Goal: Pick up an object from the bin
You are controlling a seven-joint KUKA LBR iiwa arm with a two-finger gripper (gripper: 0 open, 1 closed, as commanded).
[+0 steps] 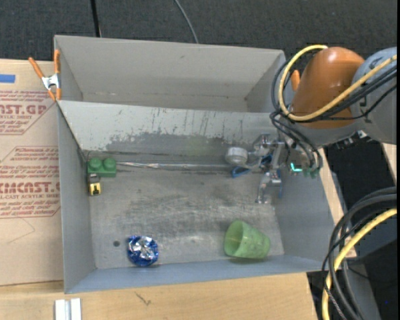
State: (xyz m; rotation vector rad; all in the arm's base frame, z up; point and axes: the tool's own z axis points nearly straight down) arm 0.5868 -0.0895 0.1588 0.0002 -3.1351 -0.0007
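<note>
My gripper (268, 187) hangs low over the right part of the bin floor, close to the right wall. Just to its left lies a small round silver-grey thing (236, 155), with a little blue piece (239, 173) below it. A pale green plastic cup (247, 241) lies on its side near the front wall, below and slightly left of the gripper. I see nothing held in the gripper.
A green toy brick (101, 167) and a small yellow piece (95, 189) sit against the left wall. A crumpled blue and silver ball (143, 251) lies in the front left corner. The arm with its orange cover and cables stands over the bin's right rim.
</note>
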